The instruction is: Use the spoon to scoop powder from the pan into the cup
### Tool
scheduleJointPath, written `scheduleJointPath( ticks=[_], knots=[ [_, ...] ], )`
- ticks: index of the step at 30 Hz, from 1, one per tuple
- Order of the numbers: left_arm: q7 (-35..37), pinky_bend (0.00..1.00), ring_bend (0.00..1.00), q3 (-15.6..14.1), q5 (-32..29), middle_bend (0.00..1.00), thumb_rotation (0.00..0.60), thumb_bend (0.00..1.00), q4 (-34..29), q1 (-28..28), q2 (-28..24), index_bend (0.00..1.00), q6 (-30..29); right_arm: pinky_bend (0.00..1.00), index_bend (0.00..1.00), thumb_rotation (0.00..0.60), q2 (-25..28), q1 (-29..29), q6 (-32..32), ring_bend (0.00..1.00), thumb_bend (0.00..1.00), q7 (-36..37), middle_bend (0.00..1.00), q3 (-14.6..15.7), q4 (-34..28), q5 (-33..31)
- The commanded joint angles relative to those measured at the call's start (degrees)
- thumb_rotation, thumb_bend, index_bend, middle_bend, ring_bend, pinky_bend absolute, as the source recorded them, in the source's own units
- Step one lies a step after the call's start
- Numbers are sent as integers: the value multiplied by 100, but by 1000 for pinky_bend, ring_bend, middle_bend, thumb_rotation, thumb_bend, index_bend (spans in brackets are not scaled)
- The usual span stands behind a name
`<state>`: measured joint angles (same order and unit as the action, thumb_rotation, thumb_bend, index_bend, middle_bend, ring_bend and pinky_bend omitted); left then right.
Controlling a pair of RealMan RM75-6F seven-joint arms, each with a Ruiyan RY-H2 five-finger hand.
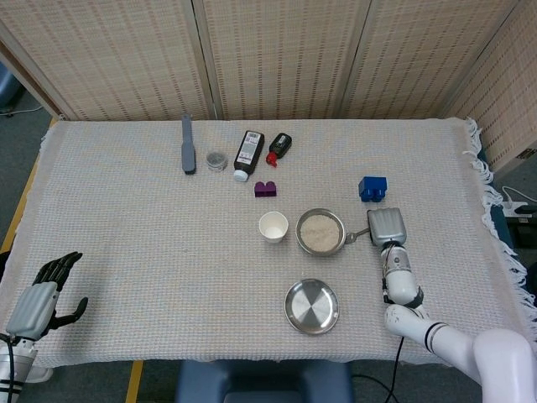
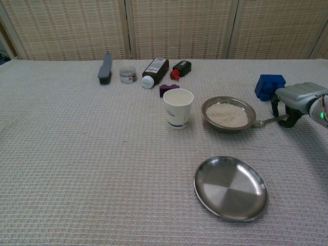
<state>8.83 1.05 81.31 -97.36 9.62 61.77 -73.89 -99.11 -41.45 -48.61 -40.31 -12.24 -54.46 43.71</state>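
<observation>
Head view. Pan [image 1: 320, 232] of pale powder [image 1: 320, 231] sat right of centre on the woven cloth [image 1: 151, 227]; white cup [image 1: 273, 227] just beside it on its left. Spoon [image 1: 359, 234] lay against the pan's right rim, handle running under the right hand [image 1: 386, 227]; grip could not be made out. Left hand [image 1: 44, 293] hovered over the near-left table corner, fingers apart, holding nothing. Empty steel plate [image 1: 311, 306] lay nearer than the pan. Blue block [image 1: 372, 188] stood behind the right hand.

White cup [image 2: 178, 108] upright, left of powder-filled pan [image 2: 228, 114]; spoon [image 2: 268, 121] touching pan's right rim.
</observation>
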Motion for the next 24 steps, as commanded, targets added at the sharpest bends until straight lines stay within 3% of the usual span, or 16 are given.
scheduleJointPath(
  ticks=[1, 24],
  knots=[
    [6, 0, 0, -1, 0, 0, 600, 414, -1, -1, -2, 0, 0, 1000, 482, 600, 23, 6, -17, 1000, 321, -23, 964, 7, -39, -21],
    [-9, 0, 0, -17, -3, 0, 600, 411, -22, 9, -23, 0, 33, 1000, 515, 600, 167, 27, -52, 1000, 344, -193, 964, 91, -299, -241]
  ],
)
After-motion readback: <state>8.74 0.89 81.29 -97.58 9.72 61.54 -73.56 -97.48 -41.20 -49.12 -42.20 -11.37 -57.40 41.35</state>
